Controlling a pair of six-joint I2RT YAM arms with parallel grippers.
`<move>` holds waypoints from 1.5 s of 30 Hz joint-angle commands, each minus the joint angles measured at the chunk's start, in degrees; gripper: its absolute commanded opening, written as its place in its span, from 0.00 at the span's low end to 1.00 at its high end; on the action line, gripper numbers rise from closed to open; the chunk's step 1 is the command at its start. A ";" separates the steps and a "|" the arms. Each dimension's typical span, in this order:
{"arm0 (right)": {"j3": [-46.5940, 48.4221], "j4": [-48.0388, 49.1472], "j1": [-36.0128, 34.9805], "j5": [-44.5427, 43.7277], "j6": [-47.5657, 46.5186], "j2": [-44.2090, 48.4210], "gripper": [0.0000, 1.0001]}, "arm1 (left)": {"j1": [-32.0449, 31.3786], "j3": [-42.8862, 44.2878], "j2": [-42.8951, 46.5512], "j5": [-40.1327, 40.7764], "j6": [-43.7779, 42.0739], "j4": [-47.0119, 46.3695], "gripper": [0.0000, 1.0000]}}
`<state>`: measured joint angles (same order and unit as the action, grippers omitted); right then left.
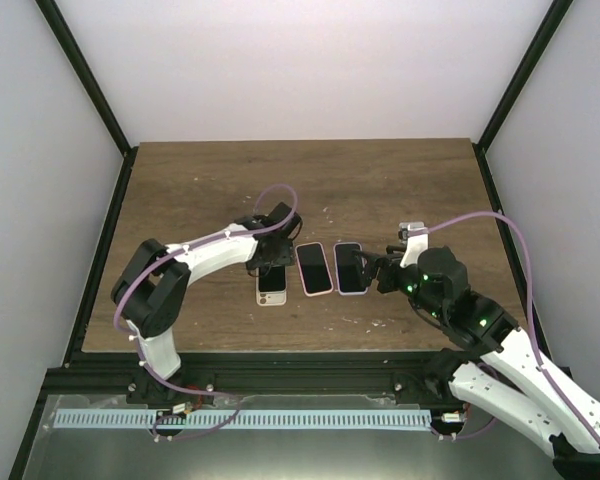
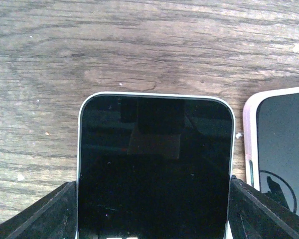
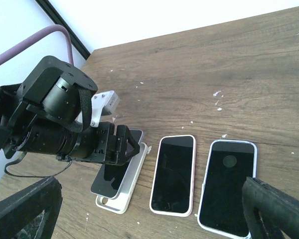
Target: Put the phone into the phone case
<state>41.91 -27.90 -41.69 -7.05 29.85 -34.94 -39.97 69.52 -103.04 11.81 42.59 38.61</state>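
Left wrist view: left gripper [image 2: 152,206] pinches the phone [image 2: 154,149] by its long edges, over the phone case [image 3: 114,205] near the table [image 1: 380,180]'s near edge, probably aligning it for seating. Right gripper [image 1: 373,272] hangs wide open, empty, beside two cased phones [image 3: 173,172].

table [image 1: 380,190]: brown wood grain, scattered white specks
phone [image 2: 154,169]: black glass, pale silver rim
phone case [image 3: 117,203]: off-white
middle phone [image 3: 173,172]: black screen, pink bumper
right-hand phone [image 3: 228,186]: black screen, pale lilac bumper
left arm [image 1: 205,250], right arm [image 1: 520,350]: white shells, black joints
left fingers [image 2: 40,214]: black
cable [image 1: 280,192]: purple
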 commanded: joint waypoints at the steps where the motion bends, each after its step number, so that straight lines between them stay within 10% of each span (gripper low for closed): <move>1: -0.16 -0.08 0.38 0.43 1.08 0.51 1.00 | -1.34 -0.46 1.12 1.73 2.42 -1.61 0.53; 45: -0.48 -0.27 0.36 0.46 1.94 0.68 1.00 | -2.13 -2.40 -0.91 3.94 2.40 -0.82 0.76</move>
<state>41.19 -28.25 -41.69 -6.39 31.11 -34.57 -41.58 67.07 -105.58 14.70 44.75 36.82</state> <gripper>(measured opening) 0.998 0.771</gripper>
